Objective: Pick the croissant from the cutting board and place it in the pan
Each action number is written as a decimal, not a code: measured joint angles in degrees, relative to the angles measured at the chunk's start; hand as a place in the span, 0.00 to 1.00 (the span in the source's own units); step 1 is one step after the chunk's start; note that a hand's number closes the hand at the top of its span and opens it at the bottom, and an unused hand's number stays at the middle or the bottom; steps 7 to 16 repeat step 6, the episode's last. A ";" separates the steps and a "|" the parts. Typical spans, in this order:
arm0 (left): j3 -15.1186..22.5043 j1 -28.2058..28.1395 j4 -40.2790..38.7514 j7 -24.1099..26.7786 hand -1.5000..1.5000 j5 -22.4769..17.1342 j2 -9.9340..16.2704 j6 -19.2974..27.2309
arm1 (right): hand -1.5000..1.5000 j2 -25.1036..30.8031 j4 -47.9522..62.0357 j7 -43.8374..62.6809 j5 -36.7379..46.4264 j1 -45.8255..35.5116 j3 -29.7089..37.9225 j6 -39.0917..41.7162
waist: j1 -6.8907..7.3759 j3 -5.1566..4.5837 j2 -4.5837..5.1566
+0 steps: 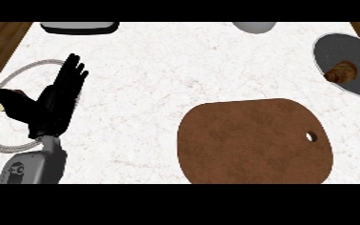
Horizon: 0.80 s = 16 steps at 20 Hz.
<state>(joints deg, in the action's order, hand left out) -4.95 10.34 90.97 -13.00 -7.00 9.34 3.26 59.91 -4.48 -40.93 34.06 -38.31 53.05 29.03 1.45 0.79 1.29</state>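
The white marbled counter (162,76) is filling most of the head view, with dark wood showing at its far left and far right corners. On it, at the near right, the brown cutting board (246,148) is lying flat with its hanging hole toward the right edge, and nothing is sitting on it. Far right, the grey pan (330,47) is running partly out of view, and the croissant (342,71) is already resting inside it, near the pan's near rim. So the placing appears done, and the step in hand is judged to be the finish: keeping the arms clear of the pan so nothing is nudging the croissant back out, and letting the hands settle away from the board.

At the left, a round plate (14,78) with a pale rim is peeking in from the edge, partly hidden behind the arm. A dark-edged tray or appliance (77,27) is sitting at the far left, and a grey rounded object (255,26), perhaps a bowl, is sitting at the far edge further right.

The left hand (60,97) is showing at the left, over the plate's rim, on its grey forearm; its fingers are standing straight and pointing far, holding nothing, resting. The croissant is lying well apart from this hand, right across the counter and somewhat farther away. The right hand is not showing anywhere in the view.
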 measured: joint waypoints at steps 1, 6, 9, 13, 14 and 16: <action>-0.03 -0.22 -0.02 0.21 0.50 -0.03 0.07 -0.18 | 0.00 0.30 -0.32 0.14 -0.30 0.44 0.16 0.33 | 0.01 0.00 -0.01; -0.12 0.32 -0.35 0.15 0.50 0.15 -0.01 0.11 | 0.00 0.42 -2.09 -0.20 -1.06 3.09 0.14 0.79 | -0.18 0.02 -0.04; -0.12 0.32 -0.35 0.15 0.50 0.15 -0.01 0.11 | 0.00 0.42 -2.09 -0.20 -1.06 3.09 0.14 0.79 | -0.18 0.02 -0.04; -0.12 0.32 -0.35 0.15 0.50 0.15 -0.01 0.11 | 0.00 0.42 -2.09 -0.20 -1.06 3.09 0.14 0.79 | -0.18 0.02 -0.04; -0.12 0.32 -0.35 0.15 0.50 0.15 -0.01 0.11 | 0.00 0.42 -2.09 -0.20 -1.06 3.09 0.14 0.79 | -0.18 0.02 -0.04; -0.12 0.32 -0.35 0.15 0.50 0.15 -0.01 0.11 | 0.00 0.42 -2.09 -0.20 -1.06 3.09 0.14 0.79 | -0.18 0.02 -0.04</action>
